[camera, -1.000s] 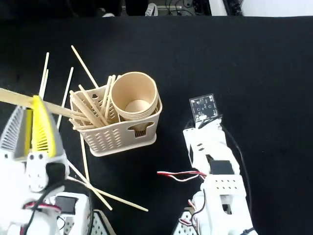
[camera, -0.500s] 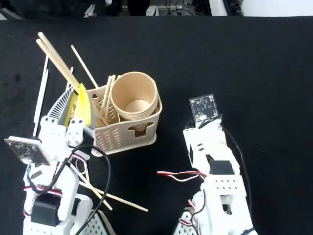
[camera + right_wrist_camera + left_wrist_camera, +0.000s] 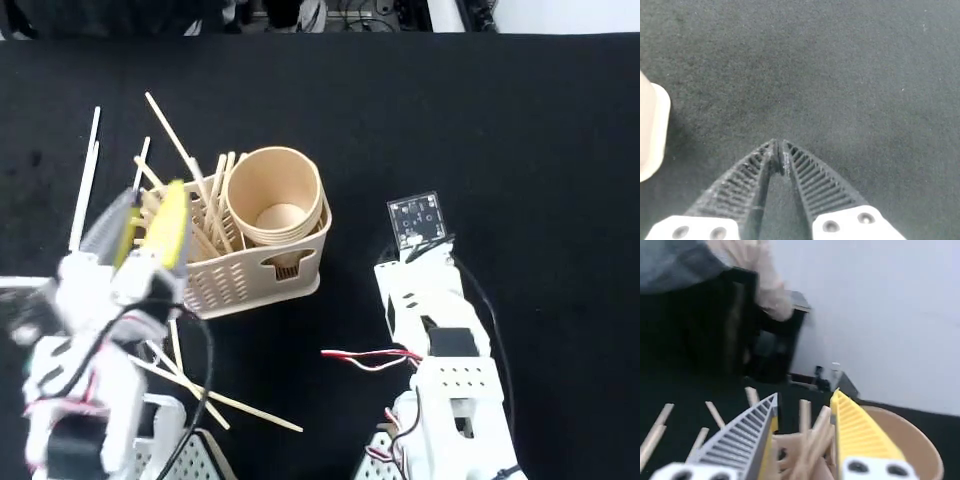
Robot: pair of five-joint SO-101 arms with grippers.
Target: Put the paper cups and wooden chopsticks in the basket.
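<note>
**Left pincer open over the basket's chopstick side; loose sticks left on the table**

High view: The basket [image 3: 250, 275] sits toward 9 o'clock from the table's middle. The stacked paper cups [image 3: 275, 185] stand upright in its 3 o'clock compartment, and a bundle of wooden chopsticks [image 3: 212, 195] leans in its 9 o'clock compartment. Loose chopsticks [image 3: 85, 185] lie on the black cloth at 9 o'clock of the basket, and more loose sticks [image 3: 230, 403] lie crossed at 6 to 7 o'clock of it. They look light, stiff, thin and prone to roll. A pinch near mid-length, across the stick, should keep one from swinging. The cups would crush easily, so a rim hold suits them. The left gripper [image 3: 155, 192] hangs over the basket's 9 o'clock edge with its jaws apart. The right arm [image 3: 432, 310] rests at 3 o'clock, well apart from the basket.

Left wrist view: The left gripper [image 3: 805, 396] stands partly open. Chopstick ends [image 3: 812, 440] rise between the jaws, seemingly unclamped, and a cup rim [image 3: 910, 435] sits beside them.

Right wrist view: The right gripper [image 3: 775, 145] is clenched on nothing above bare cloth [image 3: 840, 75].
</note>
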